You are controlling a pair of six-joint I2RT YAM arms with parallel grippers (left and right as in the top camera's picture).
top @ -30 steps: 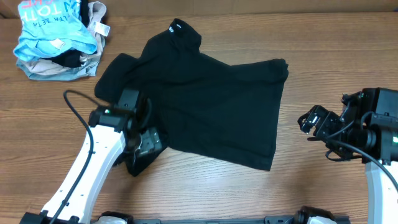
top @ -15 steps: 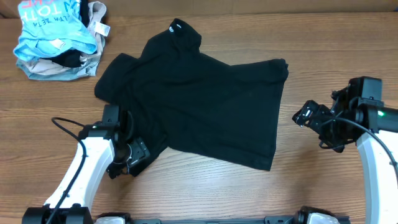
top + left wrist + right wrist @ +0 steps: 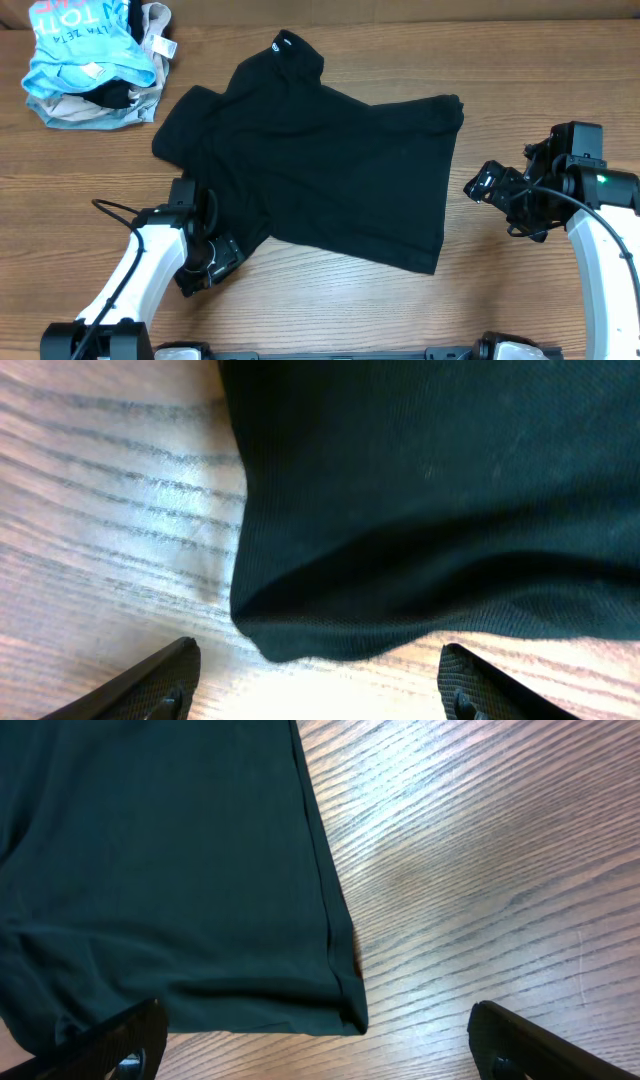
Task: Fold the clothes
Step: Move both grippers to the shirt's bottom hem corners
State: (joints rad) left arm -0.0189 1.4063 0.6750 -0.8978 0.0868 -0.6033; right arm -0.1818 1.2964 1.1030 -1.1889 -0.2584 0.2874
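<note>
Overhead view: black T-shirt [image 3: 320, 150] spread flat at the centre of the wooden table [image 3: 560, 70], collar toward 9 to 10 o'clock.
Shirt edges: right edge runs nearly straight from 2 to 5 o'clock; lower edge slants from 7 to 5 o'clock; sleeves jut toward 12 and 7 o'clock.
Open room: bare wood shows from 1 round to 6 o'clock and along the near edge.
Left gripper [image 3: 320, 688]: at 7 o'clock, jaws spread wide and holding nothing; a rounded, doubled corner of the shirt lies just ahead of the gap, untouched.
Right gripper [image 3: 325, 1045]: at 3 o'clock, just beside the right edge, jaws spread wide and holding nothing; the stitched hem corner lies ahead, between the fingers' lines.
Materials: soft matte knit with shallow creases; glossy, strongly grained wood; dark textured finger pads [image 3: 165, 682].
Side pile: light-blue garment [image 3: 80, 40] with white lettering over a beige garment [image 3: 85, 115], crumpled at 10 o'clock, apart from the shirt.
Hard to make out: white mark [image 3: 282, 43] on the upper sleeve, too small to read; both wrist views cut off most of the shirt.
</note>
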